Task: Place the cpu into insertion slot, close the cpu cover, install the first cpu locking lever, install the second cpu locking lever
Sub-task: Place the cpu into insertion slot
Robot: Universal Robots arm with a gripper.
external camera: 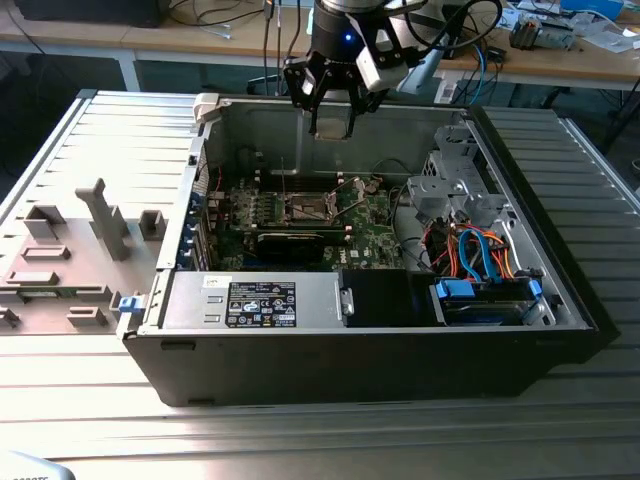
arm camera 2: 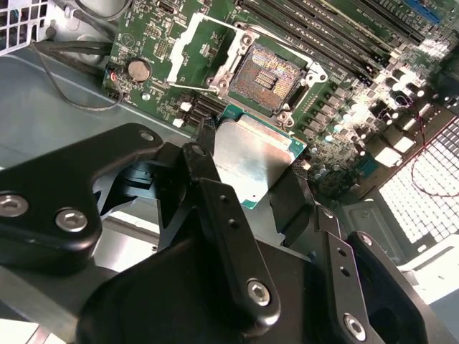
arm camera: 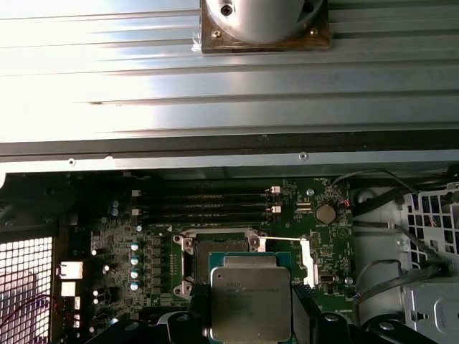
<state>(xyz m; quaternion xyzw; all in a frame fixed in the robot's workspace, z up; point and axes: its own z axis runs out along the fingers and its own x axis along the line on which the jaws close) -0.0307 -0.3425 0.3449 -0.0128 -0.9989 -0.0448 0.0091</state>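
Cpu: flat square silver-topped chip pinched in black pincer
Insertion slot: dark square recess, empty
Cpu cover: silvery frame, swung open

Strong glare on the ribbed table; dim, shadowed case interior.

From my station I see the cpu hanging above the motherboard, clear of the insertion slot, pinched by the gripper. The cpu cover lies flipped open just beside the slot, with the coin cell beyond it. Memory slots run along the slot's neighbouring side.
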